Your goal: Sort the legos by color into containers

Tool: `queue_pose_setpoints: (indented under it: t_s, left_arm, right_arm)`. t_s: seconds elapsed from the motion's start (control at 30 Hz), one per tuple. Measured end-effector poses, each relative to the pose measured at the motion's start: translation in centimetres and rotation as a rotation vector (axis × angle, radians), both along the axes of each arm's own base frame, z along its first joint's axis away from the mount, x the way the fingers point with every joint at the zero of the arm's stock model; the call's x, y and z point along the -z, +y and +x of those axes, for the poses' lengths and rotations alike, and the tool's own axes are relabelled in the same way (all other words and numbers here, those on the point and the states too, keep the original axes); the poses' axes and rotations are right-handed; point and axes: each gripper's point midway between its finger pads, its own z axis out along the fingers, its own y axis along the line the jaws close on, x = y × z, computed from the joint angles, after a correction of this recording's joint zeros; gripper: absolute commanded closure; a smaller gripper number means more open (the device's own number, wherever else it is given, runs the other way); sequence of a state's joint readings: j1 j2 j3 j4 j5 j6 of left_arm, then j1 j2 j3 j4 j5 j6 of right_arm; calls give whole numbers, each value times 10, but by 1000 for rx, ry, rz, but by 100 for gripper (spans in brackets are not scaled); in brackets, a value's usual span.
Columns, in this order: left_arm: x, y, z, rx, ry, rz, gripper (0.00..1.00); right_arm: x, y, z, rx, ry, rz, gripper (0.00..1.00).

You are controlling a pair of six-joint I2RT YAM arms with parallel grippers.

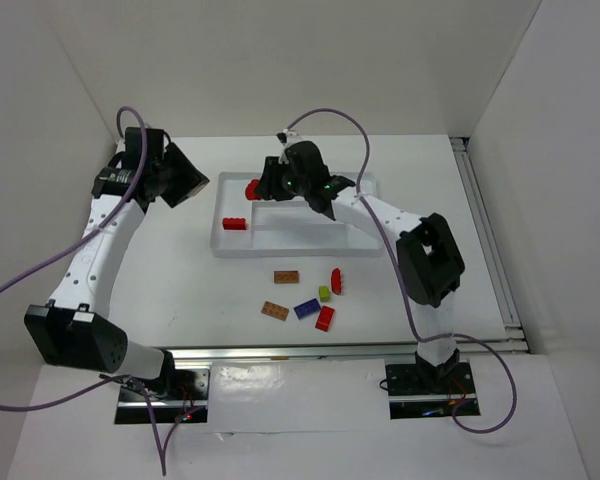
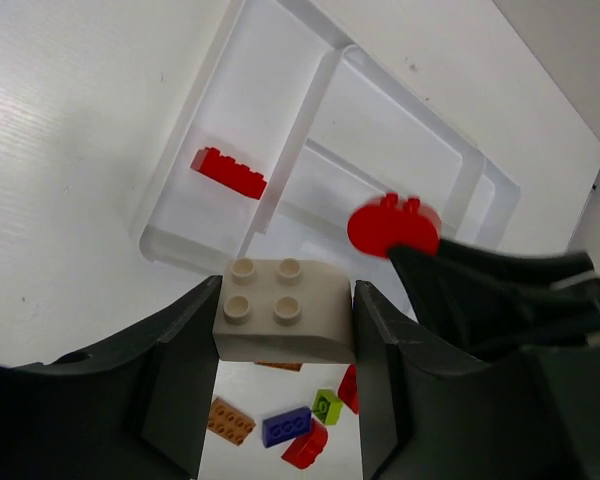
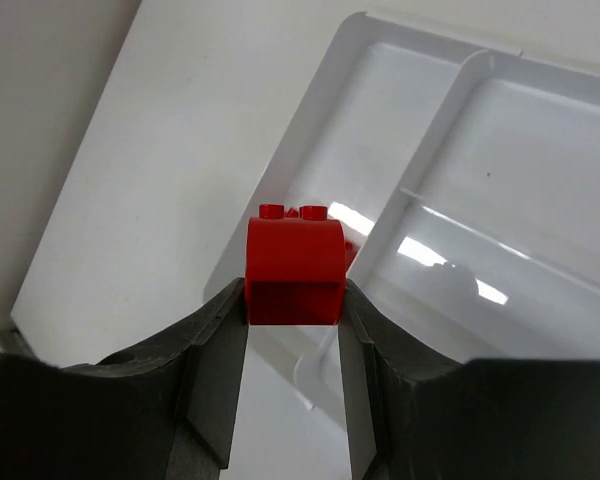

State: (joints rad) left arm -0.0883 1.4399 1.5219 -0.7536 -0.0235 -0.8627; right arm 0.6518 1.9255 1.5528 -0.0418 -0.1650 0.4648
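Legos: right claw clamps a red brick over the far-left part of the tray. Left claw grips a cream brick, left of the tray. One red bar lies in the tray's left section. Six loose bricks lie on the tabletop, near side of the tray.

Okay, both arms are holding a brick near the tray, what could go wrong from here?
The red brick in the right gripper hangs close to the corner rim of the tray; released, it may bounce out. The left gripper, holding the cream brick, is near that gripper, so moving in could cause a collision.
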Motion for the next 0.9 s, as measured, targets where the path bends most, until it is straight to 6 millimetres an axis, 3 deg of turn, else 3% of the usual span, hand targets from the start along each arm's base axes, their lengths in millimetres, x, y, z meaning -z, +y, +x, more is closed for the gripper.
queue_pose_setpoints:
  t_s: [0.27, 0.43, 0.57, 0.63, 0.8, 0.9]
  left_arm:
    - [21, 2, -21, 23, 48, 12, 100]
    - [35, -1, -27, 57, 80, 15, 100]
    - [36, -2, -27, 75, 79, 20, 100]
    - [36, -2, -27, 82, 74, 26, 100]
    - [36, -3, -25, 92, 68, 27, 100]
    - [42, -6, -21, 114, 79, 40, 100]
  right_arm:
    - [61, 34, 48, -18, 23, -69, 96]
    - [88, 44, 59, -36, 45, -94, 91]
    - [87, 56, 71, -49, 30, -83, 48]
    - [83, 60, 75, -54, 22, -71, 33]
    - [78, 61, 75, -61, 15, -70, 16]
    - [78, 43, 66, -44, 36, -100, 16]
